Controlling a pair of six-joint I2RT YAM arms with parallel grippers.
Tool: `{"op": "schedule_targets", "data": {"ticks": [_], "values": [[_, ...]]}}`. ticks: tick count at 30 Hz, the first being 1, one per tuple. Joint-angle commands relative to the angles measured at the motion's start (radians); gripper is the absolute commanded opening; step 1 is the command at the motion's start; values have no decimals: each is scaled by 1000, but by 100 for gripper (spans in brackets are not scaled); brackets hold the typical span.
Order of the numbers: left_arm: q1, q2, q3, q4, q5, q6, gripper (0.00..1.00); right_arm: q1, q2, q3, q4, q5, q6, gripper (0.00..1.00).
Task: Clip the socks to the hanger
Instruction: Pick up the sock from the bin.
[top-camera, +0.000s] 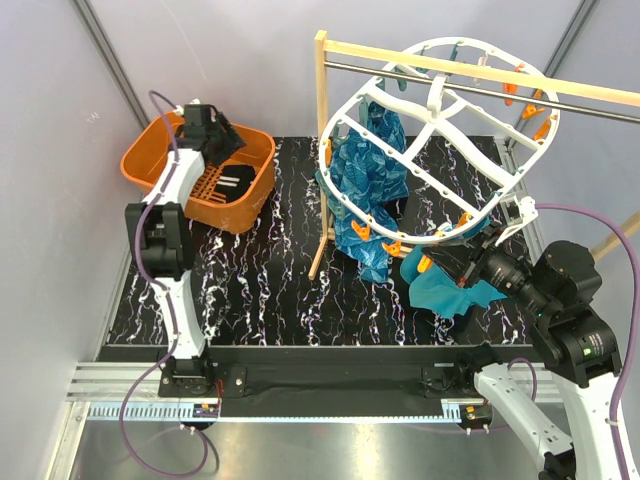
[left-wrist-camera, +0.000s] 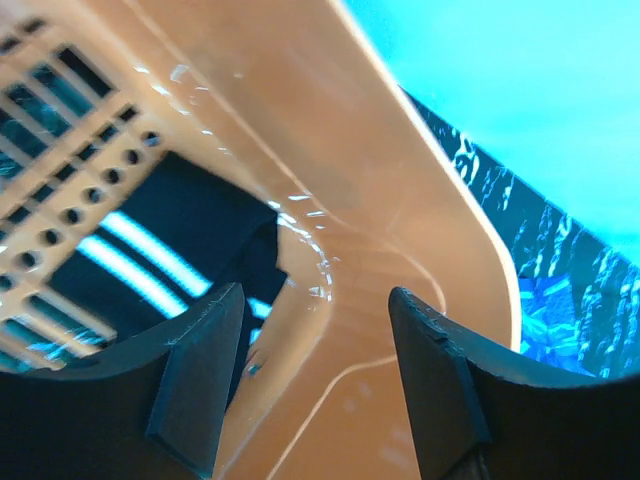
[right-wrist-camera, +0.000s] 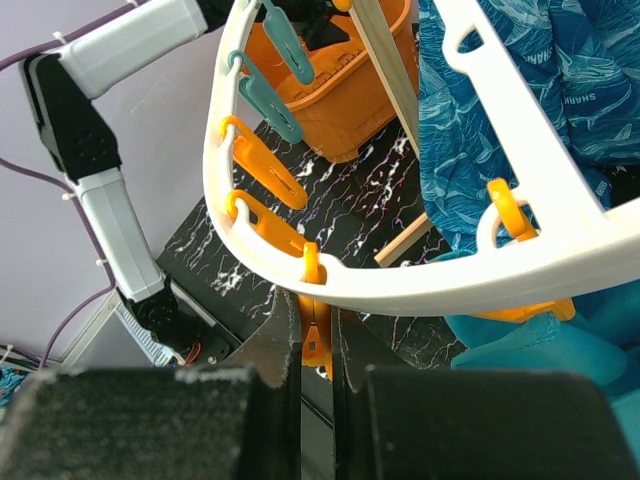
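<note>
Between the released, empty jaws of the left gripper (left-wrist-camera: 315, 345) shows the orange basket (left-wrist-camera: 400, 200) wall, and just beyond it the socks (left-wrist-camera: 150, 250) lie on the basket floor. The right gripper (right-wrist-camera: 315, 335) jaws are clenched on an orange clip (right-wrist-camera: 312, 270) at the hanger (right-wrist-camera: 450, 280) rim, above the tabletop (top-camera: 270, 280). White lettering on the blue cloth (right-wrist-camera: 520, 90) reads "SHARK".

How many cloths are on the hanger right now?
2. A blue patterned cloth hangs from the hanger's left side; a plain teal cloth hangs at its near rim, beside the right gripper, which is shut on an orange clip. Others could be hidden behind them.
</note>
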Motion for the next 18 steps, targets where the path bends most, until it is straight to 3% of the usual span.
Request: {"op": "schedule_targets", "data": {"ticks": [1, 15, 18], "values": [[-35, 66, 79, -82, -65, 43, 64, -2, 16, 1, 2, -6, 8, 0], [-80, 168, 70, -163, -287, -23, 61, 0, 20, 7, -2, -13, 6, 0], [-81, 188, 71, -151, -259, -9, 52, -2, 19, 4, -4, -12, 4, 0]]}}
